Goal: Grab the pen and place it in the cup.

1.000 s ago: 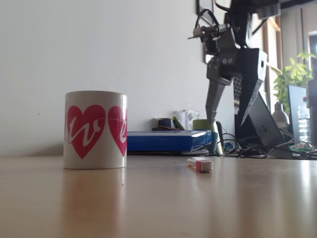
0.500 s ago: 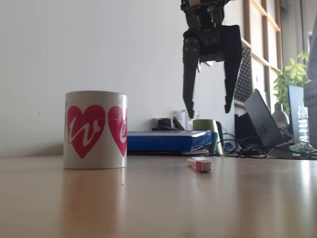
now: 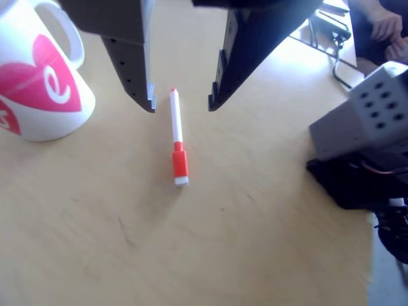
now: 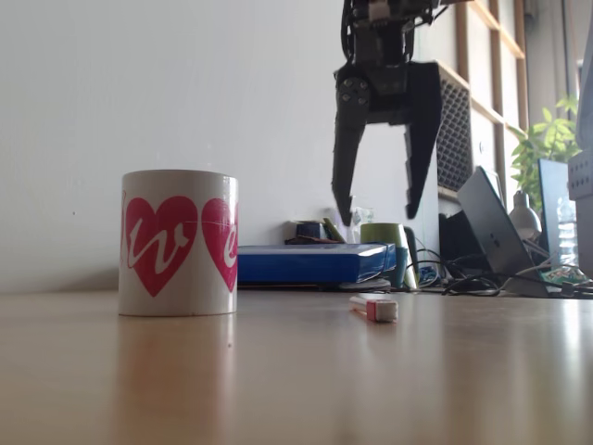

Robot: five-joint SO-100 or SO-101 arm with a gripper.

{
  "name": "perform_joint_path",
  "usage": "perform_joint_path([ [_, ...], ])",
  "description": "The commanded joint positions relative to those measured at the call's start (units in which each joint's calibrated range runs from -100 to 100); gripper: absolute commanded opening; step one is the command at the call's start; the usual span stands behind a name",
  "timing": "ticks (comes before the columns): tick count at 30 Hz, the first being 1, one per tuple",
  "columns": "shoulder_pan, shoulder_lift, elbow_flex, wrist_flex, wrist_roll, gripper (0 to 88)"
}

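**Gripper spread above the pen, cup waiting to one side**

Cup [image 3: 39, 83] first, at the far left in the other view, roughly ten o'clock from the pen: it stands upright on the table [image 3: 210, 255] with its handle turned toward twelve, mouth up and clear of my approach, so I judge a drop from above will work. Its side carries a large pink heart with a white squiggle; in the fixed view the cup [image 4: 178, 242] shows one full heart and part of another. I can read no words or brand on it.

Next comes the pen [image 3: 177, 136], lying flat on the bare wood, well apart from the cup, its white barrel pointing to twelve and its orange-red cap with a white tip toward six. No lettering is legible on it. In the fixed view the pen [image 4: 373, 307] rests low on the table.

My gripper [image 3: 182, 105] hangs over it with jaws wide apart, one finger on each side of the barrel's upper end, touching nothing. In the fixed view my gripper [image 4: 377, 215] is well above the table, so I judge the descent is not yet done.
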Motion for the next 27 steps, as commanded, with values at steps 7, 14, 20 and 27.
perform_joint_path([
  [7, 1.6, 4.0, 9.5, -16.4, 0.3, 21.7],
  [14, 2.9, 6.7, 10.5, -19.1, 1.5, 21.1],
  [20, 4.9, 8.8, 9.7, -20.1, 1.6, 21.0],
  [27, 6.0, 9.1, 9.7, -20.0, 2.5, 17.5],
])
